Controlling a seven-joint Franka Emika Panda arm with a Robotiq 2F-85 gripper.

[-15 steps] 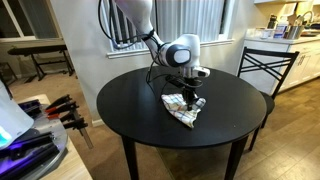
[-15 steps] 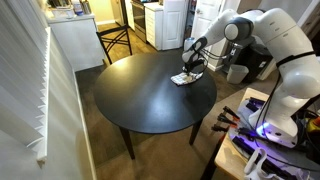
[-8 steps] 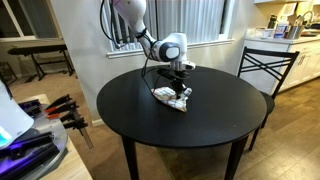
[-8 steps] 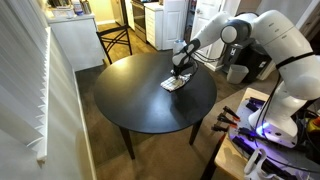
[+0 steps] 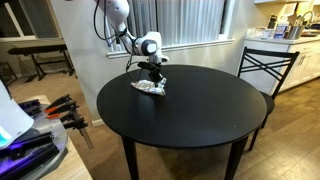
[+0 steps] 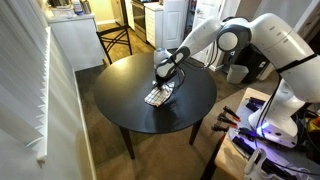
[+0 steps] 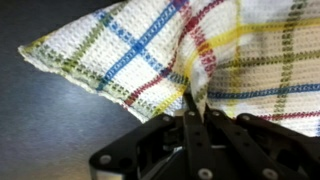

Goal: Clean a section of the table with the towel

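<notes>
I can see a black metal chair (image 5: pixel 262 66) standing beside a white counter (image 5: pixel 306 56) crowded with small items (image 5: pixel 284 22). Vertical blinds (image 5: pixel 190 20) hang behind. Red-handled tools (image 5: pixel 62 108) lie near a purple-lit device (image 5: pixel 22 150). In an exterior view, a white door (image 6: pixel 172 22) stands at the back.

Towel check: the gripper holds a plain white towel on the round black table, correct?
No. The towel is not plain white; the wrist view shows white cloth checked with blue, red, yellow and green stripes. The gripper does hold it on the round black table.
</notes>
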